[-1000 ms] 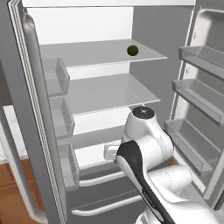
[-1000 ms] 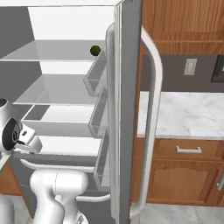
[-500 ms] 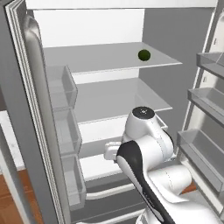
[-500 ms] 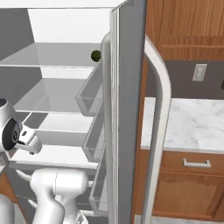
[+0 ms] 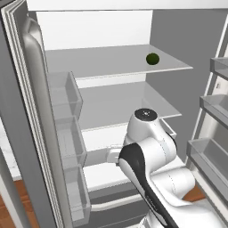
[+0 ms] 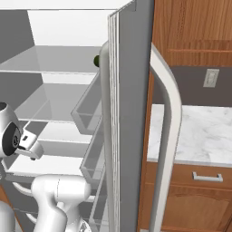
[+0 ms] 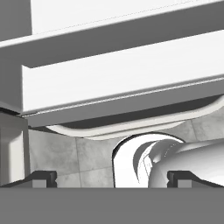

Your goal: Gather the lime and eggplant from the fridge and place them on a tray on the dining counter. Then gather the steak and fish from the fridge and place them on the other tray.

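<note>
Lime (image 5: 152, 59) is seen near the right front corner of the upper fridge shelf (image 5: 107, 62); gripper (image 7: 112, 177), jaws spread wide and empty, is held low at the drawers, so the lime lies well above it.

Wooden wall cabinets (image 6: 195, 27), white marble counter (image 6: 199, 136), wall outlet (image 6: 210, 77), grey tiled floor (image 7: 57, 155).

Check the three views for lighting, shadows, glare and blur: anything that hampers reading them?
Left base view: flat, even light, sharp; the lime reads clearly on the upper shelf of the fridge. Right base view: no glare; the fridge door hides most of the lime. Hand view: sharp, soft shadow under the drawer handle; gripper fingertips dark.
</note>
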